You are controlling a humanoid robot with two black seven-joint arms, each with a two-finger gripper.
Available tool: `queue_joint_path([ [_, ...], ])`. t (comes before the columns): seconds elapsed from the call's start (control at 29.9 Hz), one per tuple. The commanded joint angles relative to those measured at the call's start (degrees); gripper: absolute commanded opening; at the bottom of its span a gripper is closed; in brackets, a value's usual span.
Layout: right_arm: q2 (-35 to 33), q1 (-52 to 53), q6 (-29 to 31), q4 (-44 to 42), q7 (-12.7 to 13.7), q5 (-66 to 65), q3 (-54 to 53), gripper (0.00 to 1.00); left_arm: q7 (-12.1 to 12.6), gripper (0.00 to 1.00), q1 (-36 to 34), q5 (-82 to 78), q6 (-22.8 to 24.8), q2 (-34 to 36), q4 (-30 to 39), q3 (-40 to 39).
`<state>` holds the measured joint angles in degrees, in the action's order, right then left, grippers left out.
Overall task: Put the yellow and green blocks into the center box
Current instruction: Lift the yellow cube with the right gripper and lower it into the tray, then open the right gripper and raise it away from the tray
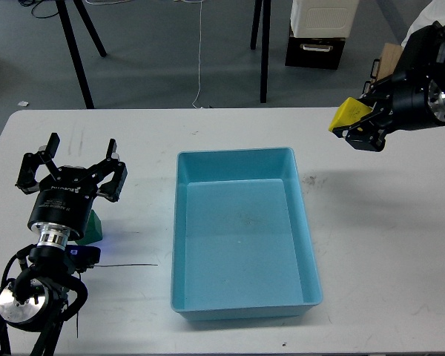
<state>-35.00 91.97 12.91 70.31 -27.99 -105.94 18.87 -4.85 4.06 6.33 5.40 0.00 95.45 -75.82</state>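
Note:
The light-blue tray sits empty in the middle of the white table. My right gripper is raised above the table to the tray's upper right and is shut on the yellow block. My left gripper is open, its fingers spread, at the left of the tray. The green block rests on the table, partly hidden under my left wrist, below and behind the open fingers.
The white table ends at its far edge near the top of the view. Black stand legs and a black and white cabinet stand on the floor beyond it.

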Motion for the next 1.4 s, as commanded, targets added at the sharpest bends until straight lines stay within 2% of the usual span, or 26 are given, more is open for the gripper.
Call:
queue_joint_path([
  [0.0, 8.1, 1.5, 0.0, -0.4, 0.0, 2.8, 4.1, 0.02, -0.1, 1.00, 0.0, 0.0, 0.0, 0.0, 0.0, -0.3],
  [0.27, 22.7, 0.5, 0.0, -4.1, 0.0, 3.3, 7.7, 0.02, -0.1, 1.00, 0.1, 0.1, 0.0, 0.0, 0.0, -0.6],
  [0.47, 29.5, -0.5, 0.0, -6.5, 0.0, 3.3, 12.3, 0.04, -0.1, 1.00, 0.2, 0.1, 0.0, 0.0, 0.0, -0.7],
  [0.57, 31.5, -2.3, 0.0, -8.5, 0.0, 3.3, 12.6, 0.09, -0.1, 1.00, 0.2, 0.1, 0.0, 0.0, 0.0, -0.7],
  [0.63, 31.8, -3.0, 0.0, -9.6, 0.0, 3.3, 12.9, 0.16, -0.1, 1.00, 0.2, 0.1, 0.0, 0.0, 0.0, -0.6],
  [0.67, 32.0, -3.2, 0.0, -9.9, 0.0, 3.4, 12.9, 0.27, -0.1, 1.00, 0.2, 0.1, 0.0, 0.0, 0.0, -0.7],
  [0.74, 32.1, -3.6, -0.1, -10.2, 0.0, 3.6, 12.9, 0.61, -0.1, 1.00, 0.2, 0.1, 0.0, 0.0, 0.0, -0.6],
  [0.77, 32.0, -3.8, -0.3, -10.3, 0.0, 4.3, 12.9, 0.73, -0.1, 1.00, 0.2, 0.1, 0.0, 0.0, 0.0, -0.6],
  [0.84, 31.8, -4.1, -0.4, -10.4, 0.0, 6.3, 13.0, 0.80, -0.1, 1.00, 0.2, 0.1, 0.0, 0.0, 0.0, -0.6],
  [0.94, 31.7, -4.1, -0.3, -10.3, 0.0, 10.1, 13.0, 0.96, -0.1, 1.00, -0.3, -0.4, -0.4, 0.0, 0.0, -0.6],
  [1.1, 29.9, -3.2, -0.5, -9.8, 0.0, 11.5, 12.5, 0.97, 0.2, 1.00, -1.5, -3.8, -0.3, 0.8, 0.0, -0.6],
  [1.24, 25.3, -1.5, -0.8, -9.6, 0.0, 11.5, 9.3, 0.98, 0.9, 1.00, -4.6, -11.8, -0.5, 10.3, -0.1, -0.3],
  [1.37, 19.4, -1.4, -0.5, -9.3, 0.0, 13.2, 1.3, 0.99, 1.1, 1.00, -6.6, -21.2, -0.8, 20.1, -0.2, -0.1],
])
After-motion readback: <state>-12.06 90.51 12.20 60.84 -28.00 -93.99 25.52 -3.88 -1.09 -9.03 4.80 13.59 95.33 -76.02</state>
